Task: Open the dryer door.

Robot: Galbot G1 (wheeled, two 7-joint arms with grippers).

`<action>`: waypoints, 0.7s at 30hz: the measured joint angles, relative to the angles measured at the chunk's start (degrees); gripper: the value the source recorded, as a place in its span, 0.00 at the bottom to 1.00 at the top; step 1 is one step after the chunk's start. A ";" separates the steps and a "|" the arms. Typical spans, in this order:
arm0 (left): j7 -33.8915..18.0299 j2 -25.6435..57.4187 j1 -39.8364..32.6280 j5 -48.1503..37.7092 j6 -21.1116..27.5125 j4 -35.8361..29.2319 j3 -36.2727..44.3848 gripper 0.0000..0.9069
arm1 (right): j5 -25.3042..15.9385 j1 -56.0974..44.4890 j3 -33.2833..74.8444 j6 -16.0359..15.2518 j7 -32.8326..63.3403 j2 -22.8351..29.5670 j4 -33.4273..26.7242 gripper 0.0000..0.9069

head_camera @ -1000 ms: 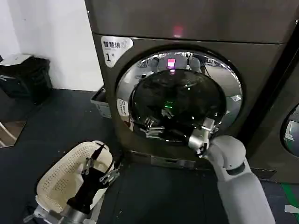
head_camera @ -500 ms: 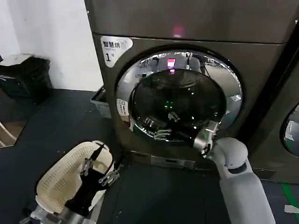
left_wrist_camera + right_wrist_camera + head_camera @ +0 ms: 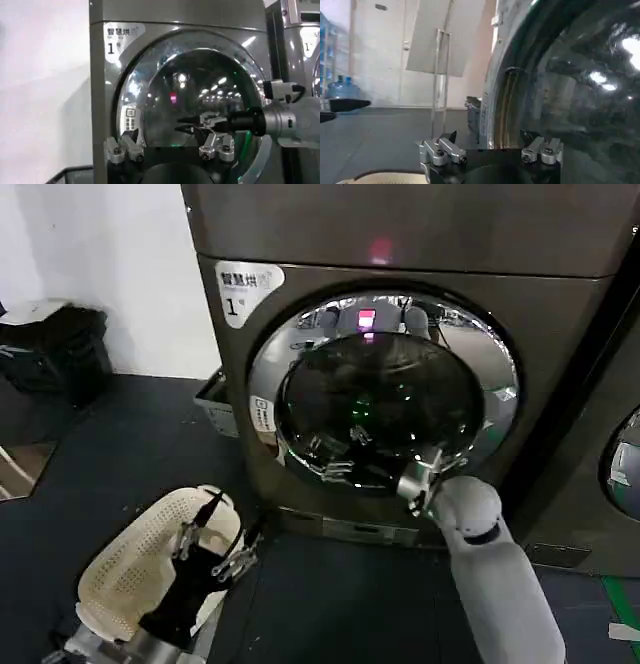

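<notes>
The dryer door [image 3: 285, 349], a wide chrome rim round dark glass, lies against the grey machine front. My right gripper [image 3: 415, 484] is at the door's lower left rim, open. In the right wrist view its fingers [image 3: 490, 136] stand wide apart on either side of the rim's edge [image 3: 501, 112], and the dark glass [image 3: 580, 100] is close beside them. In the left wrist view the door [image 3: 150, 90] faces the camera with the right gripper [image 3: 192, 126] in front of its glass. My left gripper [image 3: 215, 546] hangs open above the basket, well away from the door, with nothing between its fingers [image 3: 170, 145].
A cream laundry basket [image 3: 125, 574] sits on the dark floor at the lower left. A black bin [image 3: 60, 349] stands by the white wall. A grey tray [image 3: 213, 399] is at the dryer's left foot. A neighbouring machine's round door [image 3: 625, 464] shows at the right edge.
The right gripper shifted a little right, then back left along the door's lower left rim. The door and the left arm look unmoved.
</notes>
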 joint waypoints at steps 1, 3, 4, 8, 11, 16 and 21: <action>0.00 -0.06 0.00 0.01 0.00 0.04 -0.02 1.00 | -0.05 0.34 -0.48 0.00 0.02 0.32 -0.28 1.00; 0.00 -0.20 0.00 0.25 -0.01 0.13 -0.02 1.00 | -0.21 0.81 -1.22 -0.01 0.30 0.79 -0.79 1.00; 0.00 -0.26 0.04 0.38 -0.01 0.19 -0.02 1.00 | -0.25 1.02 -1.58 -0.01 0.45 1.05 -1.05 1.00; 0.00 -0.49 -0.01 0.69 -0.02 0.56 0.02 1.00 | -0.58 1.90 -2.77 -0.02 0.83 1.96 -1.97 1.00; 0.02 -0.61 -0.19 0.85 -0.01 0.72 0.08 1.00 | -0.78 2.61 -3.57 -0.06 1.22 2.64 -2.67 1.00; 0.03 -0.63 -0.26 0.89 -0.03 0.93 0.09 1.00 | -0.84 3.74 -4.35 -0.08 1.79 3.36 -3.94 1.00; 0.07 -0.61 -0.22 0.76 -0.05 0.93 0.07 1.00 | -0.98 4.86 -4.74 -0.43 2.15 4.08 -4.87 1.00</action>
